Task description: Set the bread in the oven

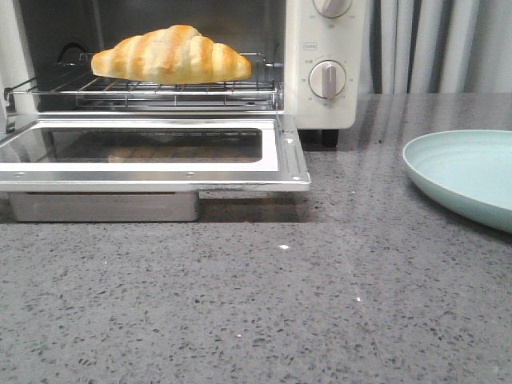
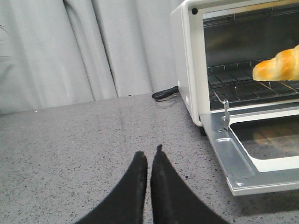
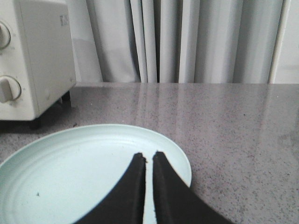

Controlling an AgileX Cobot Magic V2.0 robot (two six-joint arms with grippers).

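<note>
The bread point(image 1: 172, 54), a golden croissant-shaped roll with pale stripes, lies on the wire rack point(image 1: 144, 90) inside the cream-white oven point(image 1: 324, 104); one tapered end of the bread point(image 2: 278, 66) shows in the left wrist view. The oven's glass door point(image 1: 152, 148) hangs fully down and flat. My left gripper point(image 2: 149, 151) is shut and empty, over bare counter to the left of the oven point(image 2: 187, 60). My right gripper point(image 3: 149, 155) is shut and empty above the pale green plate point(image 3: 84, 172). Neither arm shows in the front view.
An empty pale green plate point(image 1: 468, 172) sits on the counter right of the oven. A black power cord point(image 2: 164, 93) lies behind the oven's left side. Grey curtains hang along the back. Two round dials point(image 1: 327, 78) face forward.
</note>
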